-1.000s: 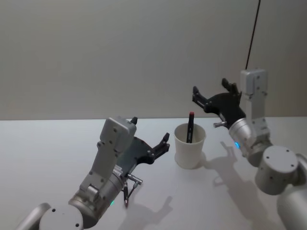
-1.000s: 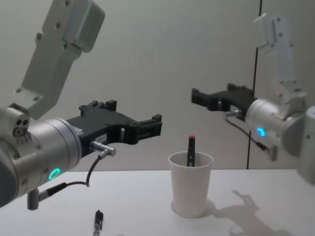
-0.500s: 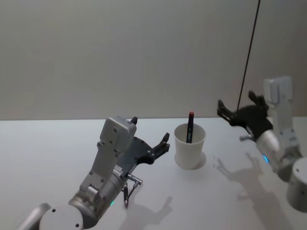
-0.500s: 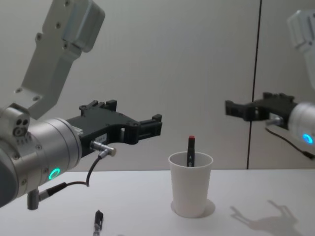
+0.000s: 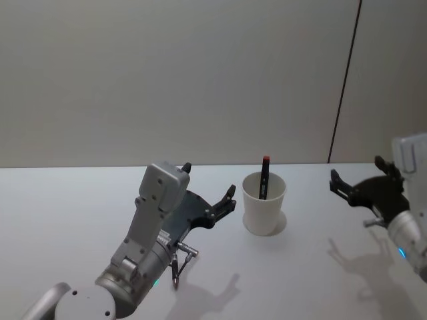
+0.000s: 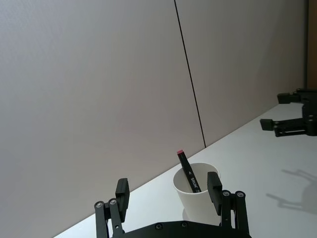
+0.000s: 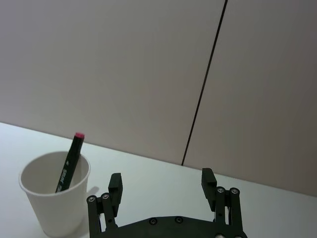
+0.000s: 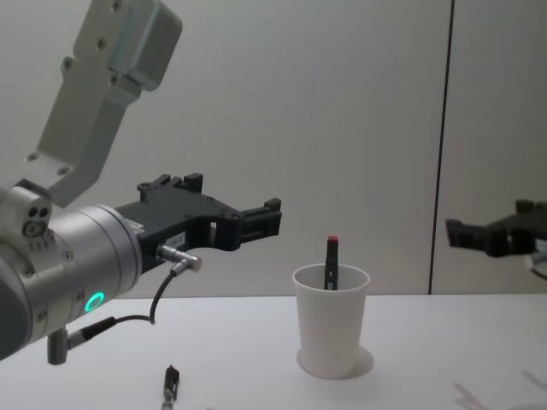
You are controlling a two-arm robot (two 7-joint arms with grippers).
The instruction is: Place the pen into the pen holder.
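Leaning in pen holder [image 5: 263,215] is pen [image 5: 265,175] (lettering unreadable); left gripper [image 5: 209,179], right gripper [image 5: 357,169] spread.

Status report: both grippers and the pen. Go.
Left gripper open, empty, left of the pen holder. Right gripper open, empty, off to its right. Pen standing in the holder, red end above rim. Nothing in the way.
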